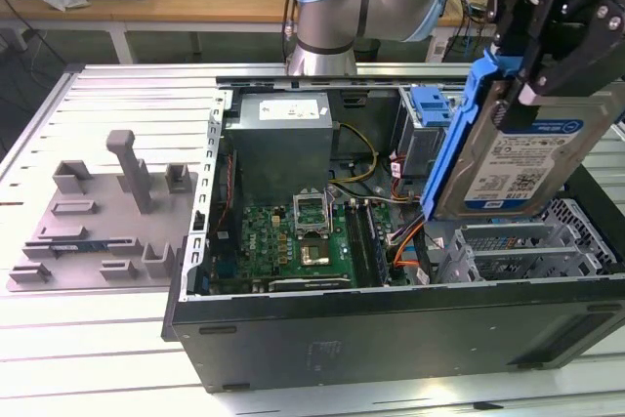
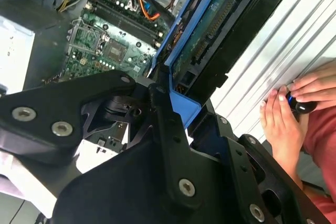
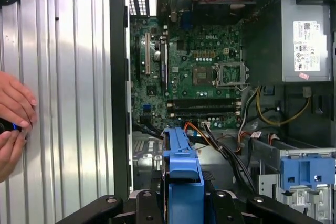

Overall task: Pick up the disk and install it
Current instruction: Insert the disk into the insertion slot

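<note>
The gripper (image 1: 524,95) is clenched on the disk (image 1: 522,168), its black fingers (image 2: 169,140) pinching the upper end of the blue carrier bracket (image 1: 457,134) that frames the silver drive. The disk hangs tilted, nearly on edge, with its label toward the exterior camera, over the open computer case (image 1: 391,324) near the exterior view's right end. Its lower corner dips toward the orange cables (image 1: 405,236) inside the rim; whether it touches anything there cannot be told. In the second wrist view the drive's circuit-board side faces the camera, with the slatted metal table (image 2: 299,40) behind it. The case lies on its side, open face up, walled on most sides by a dark rim. Inside, the green motherboard (image 3: 194,72) covers part of the floor. The grey power supply (image 1: 283,139) fills the far corner toward the exterior view's left. A blue plastic piece (image 1: 431,104) sits at the metal drive bay just beside the hanging disk. A black cable bundle (image 3: 231,156) crosses the gap between board and bay, narrowing the free room under the disk. Outside the case wall, over the table, a person's hands (image 3: 13,114) hold a small dark object, near the case but apart from it. A grey fixture plate (image 1: 98,227) with upright pegs lies on the table at the exterior view's left, well apart from the gripper.
</note>
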You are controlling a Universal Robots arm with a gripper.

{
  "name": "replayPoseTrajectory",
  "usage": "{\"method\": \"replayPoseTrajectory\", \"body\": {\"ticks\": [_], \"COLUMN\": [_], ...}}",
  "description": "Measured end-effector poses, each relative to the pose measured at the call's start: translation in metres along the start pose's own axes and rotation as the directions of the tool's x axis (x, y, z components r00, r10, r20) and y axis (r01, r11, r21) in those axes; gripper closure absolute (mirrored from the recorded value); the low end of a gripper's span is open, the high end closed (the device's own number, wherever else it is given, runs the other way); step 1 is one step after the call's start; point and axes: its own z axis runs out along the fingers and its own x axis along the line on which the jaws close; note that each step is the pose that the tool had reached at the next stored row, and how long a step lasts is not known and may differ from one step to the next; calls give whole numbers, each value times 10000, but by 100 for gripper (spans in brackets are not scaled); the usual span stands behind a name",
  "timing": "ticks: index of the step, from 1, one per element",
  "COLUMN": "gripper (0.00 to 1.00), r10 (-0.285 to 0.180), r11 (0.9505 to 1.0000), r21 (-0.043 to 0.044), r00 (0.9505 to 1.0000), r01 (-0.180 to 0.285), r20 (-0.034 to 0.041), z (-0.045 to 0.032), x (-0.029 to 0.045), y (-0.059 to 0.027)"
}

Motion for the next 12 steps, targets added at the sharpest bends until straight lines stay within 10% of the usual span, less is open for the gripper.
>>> {"method": "replayPoseTrajectory", "body": {"ticks": [12], "gripper": [63], "r10": [37], "r11": [10000], "r21": [1], "r00": [10000], "r01": [-37], "r20": [4], "z": [67], "x": [-42], "y": [-464]}}
